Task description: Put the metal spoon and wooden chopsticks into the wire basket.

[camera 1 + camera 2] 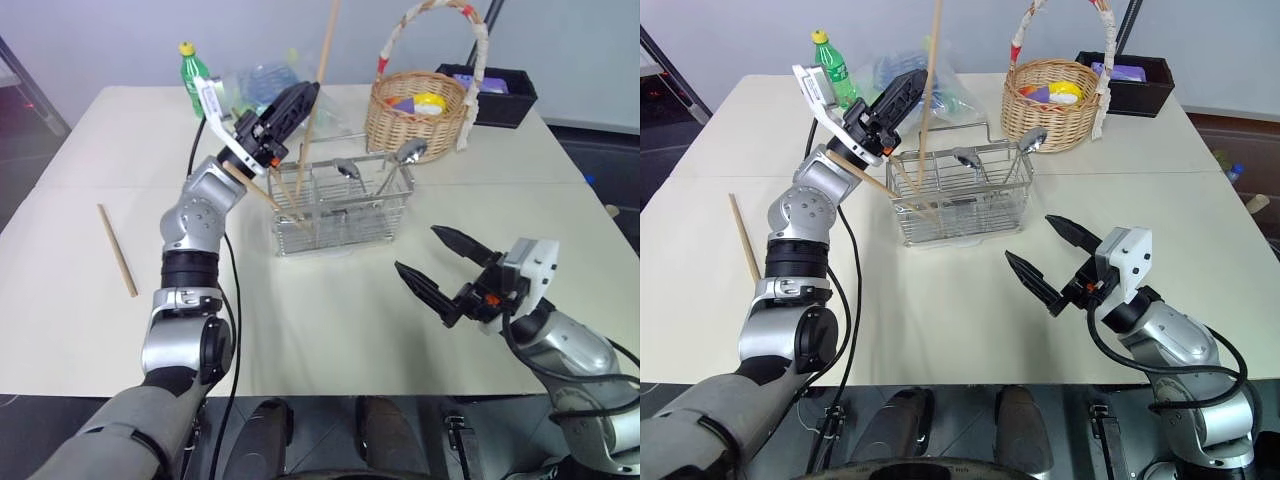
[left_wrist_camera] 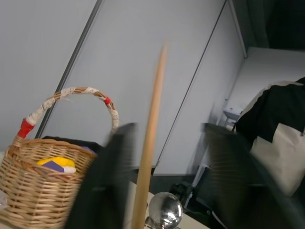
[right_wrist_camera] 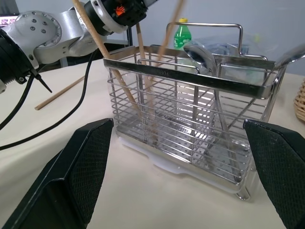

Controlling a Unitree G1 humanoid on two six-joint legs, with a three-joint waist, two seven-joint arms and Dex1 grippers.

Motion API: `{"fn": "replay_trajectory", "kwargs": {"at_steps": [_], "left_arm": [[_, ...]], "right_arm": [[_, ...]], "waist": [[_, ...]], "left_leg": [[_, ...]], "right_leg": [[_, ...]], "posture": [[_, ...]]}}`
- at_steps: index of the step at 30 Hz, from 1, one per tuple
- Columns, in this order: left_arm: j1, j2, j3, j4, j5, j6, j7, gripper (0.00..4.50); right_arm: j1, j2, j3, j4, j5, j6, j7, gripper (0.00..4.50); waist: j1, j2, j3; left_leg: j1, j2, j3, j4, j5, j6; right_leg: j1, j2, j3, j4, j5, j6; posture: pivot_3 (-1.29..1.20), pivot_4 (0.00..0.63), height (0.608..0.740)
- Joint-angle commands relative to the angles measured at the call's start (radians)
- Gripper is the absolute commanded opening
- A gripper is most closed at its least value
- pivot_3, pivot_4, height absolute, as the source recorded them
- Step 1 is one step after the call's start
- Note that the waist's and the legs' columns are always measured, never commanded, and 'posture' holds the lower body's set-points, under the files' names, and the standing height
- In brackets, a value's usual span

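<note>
The wire basket is shiny polished metal, like the glossy spoons in it. The chopsticks are plain matt wood. The round basket is rough woven wicker; the worktop is smooth and matt.

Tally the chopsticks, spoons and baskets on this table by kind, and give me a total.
Wooden chopsticks: 4 (three in the wire basket, one lying on the table at)
Metal spoons: 2 (both in the wire basket, the second at)
Baskets: 2 (the wire basket and a wicker basket)
Total: 8
</note>
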Motion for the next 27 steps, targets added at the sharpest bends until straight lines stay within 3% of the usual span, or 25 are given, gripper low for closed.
{"fn": "replay_trajectory", "kwargs": {"at_steps": [1, 16, 20, 27], "left_arm": [[-0.012, 0.005, -0.001, -0.054, -0.014, -0.002, -0.004, 4.13], [-0.088, 0.011, 0.061, -0.132, -0.097, 0.016, 0.086, 4.13], [-0.161, 0.089, 0.113, -0.109, -0.091, 0.002, 0.163, 4.13], [-0.152, 0.247, 0.122, -0.105, -0.01, 0.0, 0.25, 4.13]], "right_arm": [[-0.002, -0.002, -0.012, -0.038, 0.008, -0.015, 0.003, 4.5], [-0.008, -0.009, -0.013, -0.031, 0.01, -0.013, 0.013, 4.5], [-0.035, -0.037, -0.034, -0.012, 0.031, -0.003, 0.041, 4.5], [-0.063, -0.064, -0.046, -0.008, 0.063, 0.012, 0.068, 4.5]], "waist": [[0.0, 0.0, 0.0], [0.001, 0.0, 0.0], [-0.004, 0.0, 0.0], [0.0, 0.0, 0.0]], "left_leg": [[0.0, 0.0, 0.0, 0.0, 0.0, 0.0], [0.0, 0.0, 0.0, 0.0, 0.0, 0.0], [0.0, 0.0, 0.0, 0.0, 0.0, 0.0], [0.001, 0.0, 0.0, 0.0, 0.0, 0.0]], "right_leg": [[0.0, 0.0, 0.0, 0.0, 0.0, 0.0], [0.0, 0.0, 0.0, 0.0, 0.0, 0.0], [0.0, 0.0, 0.0, 0.0, 0.0, 0.0], [0.0, 0.0, 0.0, 0.001, 0.0, 0.0]], "posture": [[0.0, 0.15, 0.74], [0.0, 0.15, 0.74], [0.0, 0.15, 0.74], [0.0, 0.15, 0.74]]}}
